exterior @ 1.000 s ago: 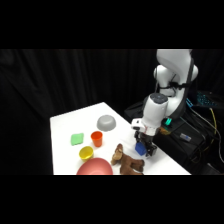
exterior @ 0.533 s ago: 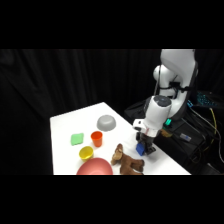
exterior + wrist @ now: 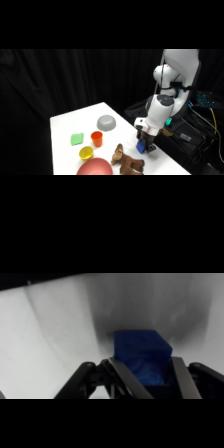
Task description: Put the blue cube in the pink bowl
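The blue cube (image 3: 141, 355) sits gripped in the hand (image 3: 144, 145) near the table (image 3: 67, 125) edge.

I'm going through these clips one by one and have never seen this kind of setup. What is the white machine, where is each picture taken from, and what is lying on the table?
The white machine is a robot arm; its end effector is the grasping part. The side view comes from a fixed camera beside the white table. The wrist view rides on the arm and looks down past two fingers that stand either side of the blue cube. On the table lie a pink bowl, a grey bowl, an orange cup, a yellow cup, a green block and a brown soft toy.
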